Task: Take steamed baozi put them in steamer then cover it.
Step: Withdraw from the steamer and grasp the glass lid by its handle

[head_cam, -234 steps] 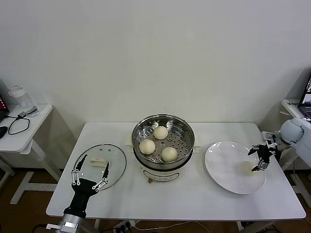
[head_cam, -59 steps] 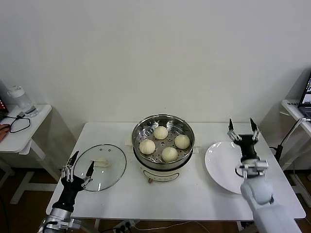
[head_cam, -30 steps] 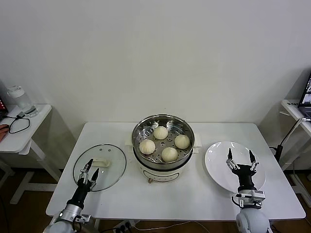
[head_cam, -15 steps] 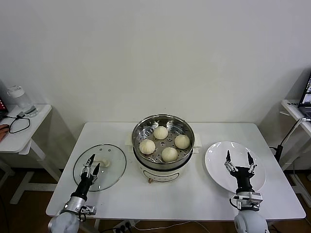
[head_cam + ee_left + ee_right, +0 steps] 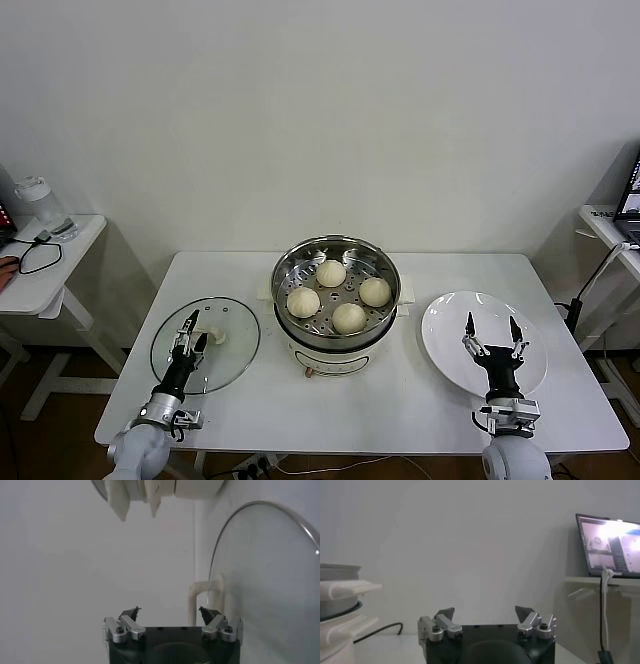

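1. I see the white table (image 5: 400, 400); its front edge hides both arms below the wrists.
2. The steamer (image 5: 336, 290) stands mid-table, holding four steamed baozi (image 5: 349, 317).
3. The cover (image 5: 232, 335) lies flat near the left edge, its handle partly behind my left gripper (image 5: 190, 330), fingers apart.
4. The white plate (image 5: 450, 340) sits near the right edge; my right gripper (image 5: 491, 335) is over it, fingers spread.

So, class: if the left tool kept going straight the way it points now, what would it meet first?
Hard to say: the open left tool sits over the glass lid, but depth is unclear, so it might meet the lid's white handle or pass above.
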Motion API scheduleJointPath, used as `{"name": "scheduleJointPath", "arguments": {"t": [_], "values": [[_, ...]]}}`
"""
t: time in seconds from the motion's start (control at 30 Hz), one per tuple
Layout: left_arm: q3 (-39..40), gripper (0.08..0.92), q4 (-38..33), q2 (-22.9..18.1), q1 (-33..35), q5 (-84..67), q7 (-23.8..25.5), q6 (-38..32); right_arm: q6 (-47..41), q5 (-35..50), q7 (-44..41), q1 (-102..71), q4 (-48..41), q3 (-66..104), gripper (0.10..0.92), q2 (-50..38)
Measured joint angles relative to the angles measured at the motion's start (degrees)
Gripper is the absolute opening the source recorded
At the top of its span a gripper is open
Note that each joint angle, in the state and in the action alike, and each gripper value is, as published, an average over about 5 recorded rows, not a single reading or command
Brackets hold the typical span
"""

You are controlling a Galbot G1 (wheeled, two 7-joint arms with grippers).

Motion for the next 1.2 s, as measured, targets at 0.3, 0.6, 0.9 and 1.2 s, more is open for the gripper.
{"name": "scheduleJointPath", "arguments": {"t": [0.3, 0.6, 0.9, 1.2], "values": [[0.89, 0.823, 1.35, -0.39, -1.80, 0.14, 0.35, 0.58, 0.17, -0.52, -0.04, 0.05, -0.10, 0.10, 0.823, 0.21], [0.73, 0.662, 3.31, -0.03, -2.68, 0.15, 0.88, 0.96, 0.19, -1.03, -0.07, 0.41, -0.25, -0.18, 0.823, 0.30], [0.91, 0.401, 4.55, -0.09, -3.04, 0.09, 1.40, 1.10, 0.33, -1.28, -0.13, 0.42, -0.08, -0.22, 0.823, 0.32], [0.88, 0.189, 4.56, 0.09, -3.32, -0.45, 1.72, 1.02, 0.88, -1.58, -0.36, 0.01, 0.06, -0.26, 0.823, 0.85]]}}
